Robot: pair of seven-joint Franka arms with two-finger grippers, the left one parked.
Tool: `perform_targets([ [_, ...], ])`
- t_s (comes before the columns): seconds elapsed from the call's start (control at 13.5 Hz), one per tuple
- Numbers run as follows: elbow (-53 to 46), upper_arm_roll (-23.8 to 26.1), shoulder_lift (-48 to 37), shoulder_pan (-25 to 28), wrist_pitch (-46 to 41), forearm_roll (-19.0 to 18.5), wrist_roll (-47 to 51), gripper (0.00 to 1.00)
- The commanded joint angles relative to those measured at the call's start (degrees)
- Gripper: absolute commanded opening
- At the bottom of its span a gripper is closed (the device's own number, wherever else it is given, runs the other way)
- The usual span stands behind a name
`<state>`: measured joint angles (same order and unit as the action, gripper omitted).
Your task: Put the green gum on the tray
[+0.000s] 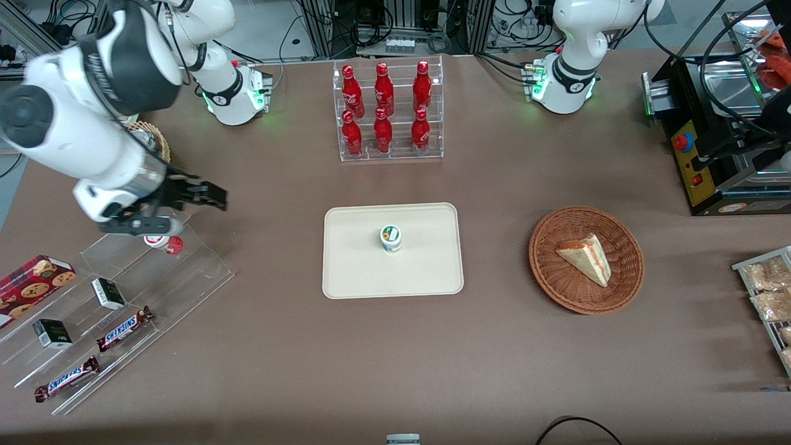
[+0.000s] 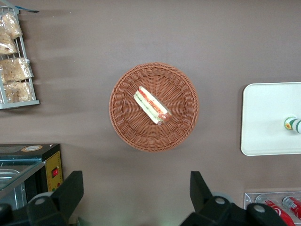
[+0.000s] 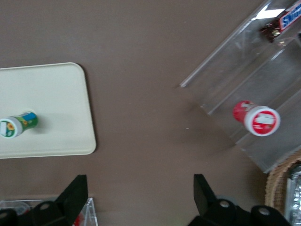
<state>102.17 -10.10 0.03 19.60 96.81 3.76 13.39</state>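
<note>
The green gum (image 1: pixel 390 238) stands upright near the middle of the cream tray (image 1: pixel 352 272). It also shows in the right wrist view (image 3: pixel 18 124) on the tray (image 3: pixel 56 108), and in the left wrist view (image 2: pixel 293 125) on the tray (image 2: pixel 263 117). My right gripper (image 1: pixel 210 196) is open and empty, raised above the table toward the working arm's end, well apart from the tray and high above the clear stepped rack. In the right wrist view the gripper (image 3: pixel 140 194) holds nothing between its fingers.
A red-labelled canister (image 1: pixel 165 242) lies on the clear stepped rack (image 1: pixel 123 309) with Snickers bars (image 1: pixel 123 329) and small boxes. A rack of red bottles (image 1: pixel 386 111) stands farther from the camera than the tray. A wicker basket with a sandwich (image 1: pixel 586 259) lies toward the parked arm's end.
</note>
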Motion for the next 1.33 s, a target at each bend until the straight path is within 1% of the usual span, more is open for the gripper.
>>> perform_targets([
  [0.0, -4.2, 0.7, 0.6, -5.9, -3.4, -0.9, -2.6, 1.00],
  [0.22, -5.8, 1.1, 1.3, -12.3, -3.3, -0.8, -4.8, 1.00],
  [0.3, -6.4, 1.1, 1.6, -13.7, -3.4, -0.8, -6.8, 1.00],
  [0.52, -7.8, 1.2, 2.6, -17.4, -3.1, -0.8, -8.1, 1.00],
  [0.81, -8.6, 1.8, 2.8, -19.2, -2.9, -0.8, -12.9, 1.00],
  [0.96, -8.8, 5.8, 2.5, -21.8, -3.4, -1.3, -14.3, 1.00],
  [1.04, -9.1, 7.4, 2.3, -22.7, -3.5, -2.4, -14.5, 1.00],
  [1.26, -10.1, 7.8, 2.1, -21.6, -6.4, -2.8, -14.1, 1.00],
])
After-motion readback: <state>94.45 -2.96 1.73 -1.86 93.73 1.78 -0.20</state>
